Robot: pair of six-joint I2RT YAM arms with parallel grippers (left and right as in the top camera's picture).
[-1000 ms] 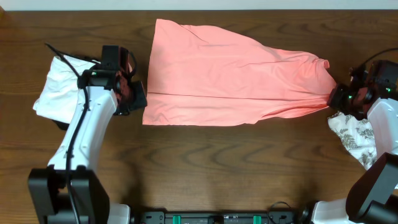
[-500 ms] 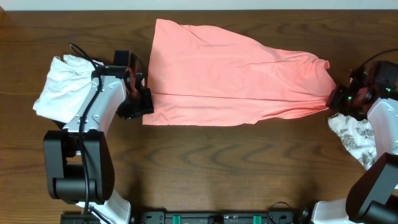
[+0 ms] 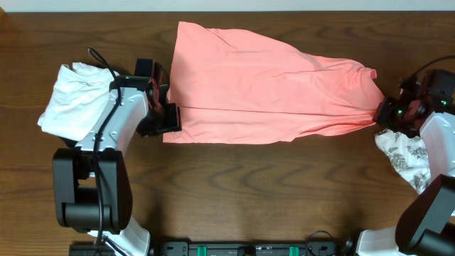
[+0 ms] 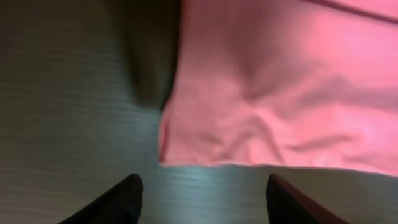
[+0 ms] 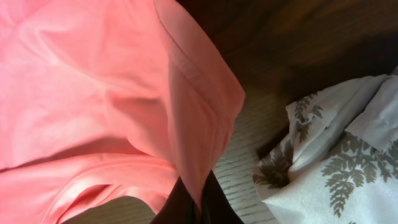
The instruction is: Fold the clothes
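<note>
Elbow bent, the left arm [image 3: 117, 131] sits beside the large salmon-pink soft fabric garment [image 3: 263, 92], which lies spread on the dark wooden table [image 3: 234, 185] overhead. From the left wrist we see the left gripper [image 4: 202, 199] gaping, empty, just short of the garment's corner. From the right wrist, the right gripper [image 5: 194, 208] pinches its bunched end.

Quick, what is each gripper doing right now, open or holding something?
Left gripper: open, empty, beside the pink garment.
Right gripper: shut on the pink garment's bunched end.
</note>
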